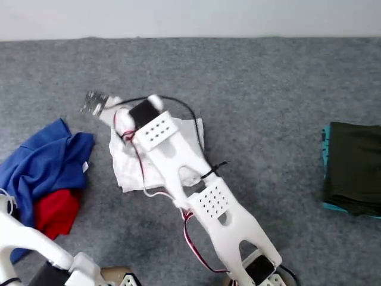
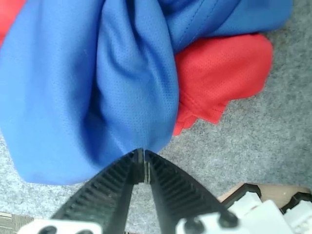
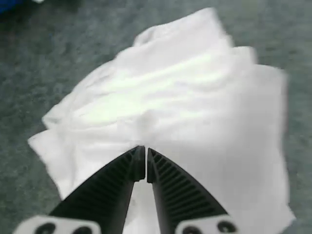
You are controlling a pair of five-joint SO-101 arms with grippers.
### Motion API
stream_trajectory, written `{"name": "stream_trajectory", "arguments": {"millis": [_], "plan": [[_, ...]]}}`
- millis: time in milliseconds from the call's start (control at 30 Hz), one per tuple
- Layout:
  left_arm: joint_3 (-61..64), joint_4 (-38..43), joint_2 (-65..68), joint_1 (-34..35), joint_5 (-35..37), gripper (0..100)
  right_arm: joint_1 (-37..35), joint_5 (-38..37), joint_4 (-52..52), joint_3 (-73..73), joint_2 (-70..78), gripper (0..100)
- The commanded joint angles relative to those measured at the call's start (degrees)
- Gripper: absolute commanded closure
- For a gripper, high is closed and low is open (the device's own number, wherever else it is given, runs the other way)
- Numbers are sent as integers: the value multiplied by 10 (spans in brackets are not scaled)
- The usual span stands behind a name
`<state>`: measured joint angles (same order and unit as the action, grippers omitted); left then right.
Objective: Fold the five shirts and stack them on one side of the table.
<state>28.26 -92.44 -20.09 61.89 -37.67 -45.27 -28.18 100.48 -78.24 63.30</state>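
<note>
A crumpled white shirt lies mid-table, partly under my right arm, which stretches over it. In the right wrist view my right gripper is shut, its tips over the white shirt with no cloth between them. At the left a blue shirt lies bunched over a red shirt. My left gripper is shut, with its tips at the edge of the blue shirt and the red shirt beside it. A folded dark green shirt rests on a teal one at the right edge.
Grey carpet-like cloth covers the table. My left arm's white base stands at the front left corner. Open surface lies between the white shirt and the folded stack.
</note>
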Motion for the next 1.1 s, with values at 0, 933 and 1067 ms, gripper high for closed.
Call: {"name": "stream_trajectory", "arguments": {"millis": [0, 933, 1067], "plan": [[-1, -4, -18, -3, -2, 982, -25, 5, 23, 34, -29, 984], [-2, -3, -19, -3, -2, 982, 16, 17, 26, 64, -58, 984], [-2, -6, -19, -3, -2, 982, 9, 37, 26, 146, -81, 984]]}}
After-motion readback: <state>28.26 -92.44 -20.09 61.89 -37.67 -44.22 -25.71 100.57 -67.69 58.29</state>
